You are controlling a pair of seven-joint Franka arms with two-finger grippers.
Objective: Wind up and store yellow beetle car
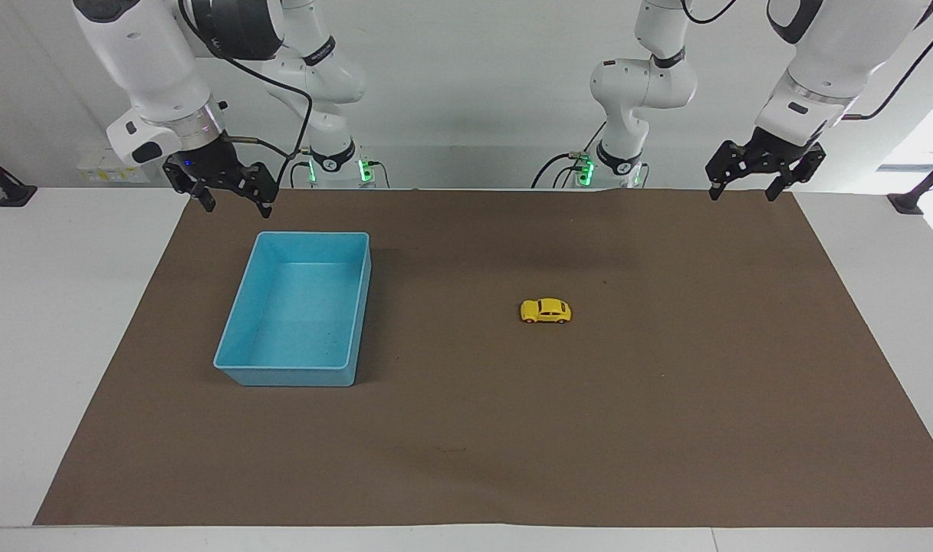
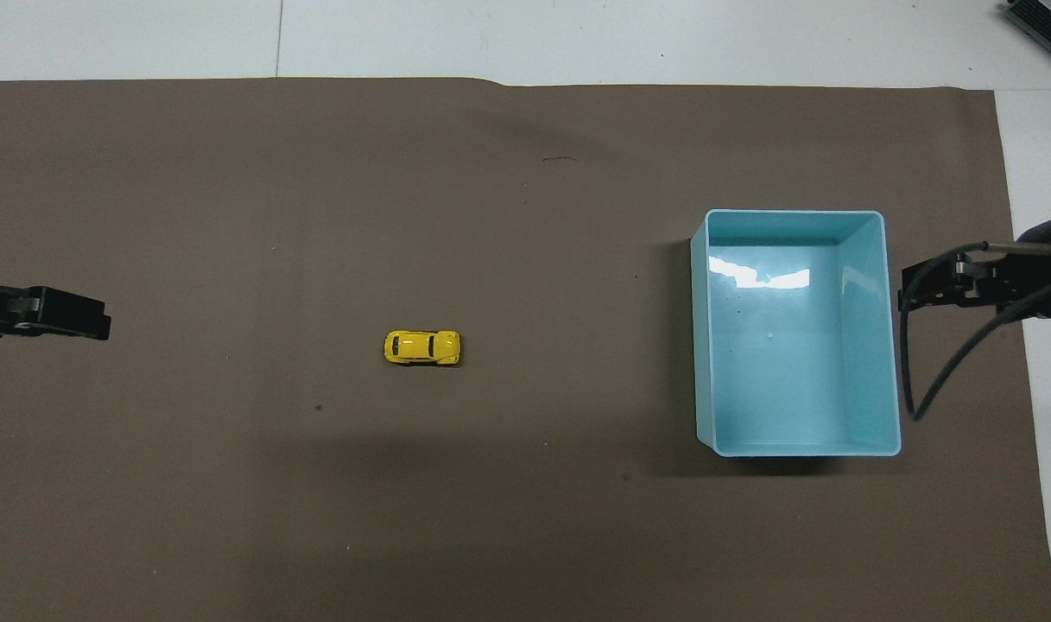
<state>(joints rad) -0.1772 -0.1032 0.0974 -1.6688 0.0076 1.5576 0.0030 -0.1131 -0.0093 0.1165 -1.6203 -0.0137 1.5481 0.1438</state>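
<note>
The yellow beetle car point(image 1: 545, 310) stands on its wheels on the brown mat, alone near the middle of the table, toward the left arm's end; it also shows in the overhead view point(image 2: 421, 347). My left gripper point(image 1: 741, 195) is open and empty, raised over the mat at the left arm's end, well away from the car. My right gripper point(image 1: 236, 207) is open and empty, raised over the mat at the right arm's end, near the blue bin point(image 1: 284, 376).
The blue bin point(image 2: 801, 213) is empty and stands on the brown mat point(image 1: 665, 429) toward the right arm's end. White table shows around the mat.
</note>
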